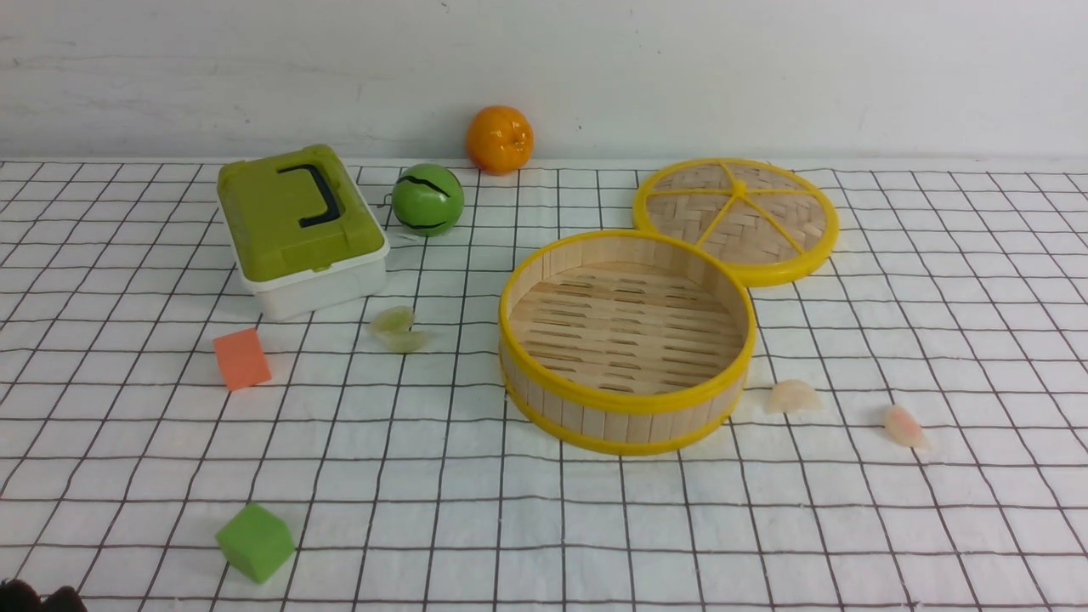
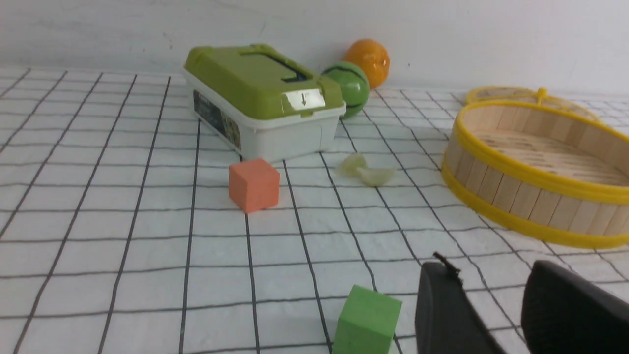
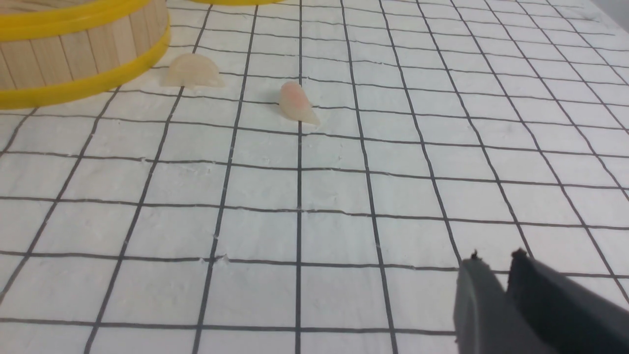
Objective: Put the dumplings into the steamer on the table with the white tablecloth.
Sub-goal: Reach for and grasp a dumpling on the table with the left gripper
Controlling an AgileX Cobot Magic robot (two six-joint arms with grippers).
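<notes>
The bamboo steamer (image 1: 625, 416) stands empty in the middle of the white grid tablecloth (image 1: 476, 510). Two pale green dumplings (image 1: 393, 320) (image 1: 406, 341) lie touching to its left, also in the left wrist view (image 2: 366, 172). A whitish dumpling (image 1: 790, 396) lies close by the steamer's right side, and a pink-tinged one (image 1: 903, 425) lies farther right; both show in the right wrist view (image 3: 191, 71) (image 3: 296, 102). My left gripper (image 2: 491, 268) is open and empty, near the table's front left by the green cube. My right gripper (image 3: 496, 256) is slightly open and empty, well short of the pink dumpling.
The woven steamer lid (image 1: 735, 217) lies flat behind the steamer. A green-lidded white box (image 1: 297, 225), a green ball (image 1: 427, 199) and an orange (image 1: 499, 138) stand at the back left. An orange cube (image 1: 241, 359) and a green cube (image 1: 255, 542) sit on the left.
</notes>
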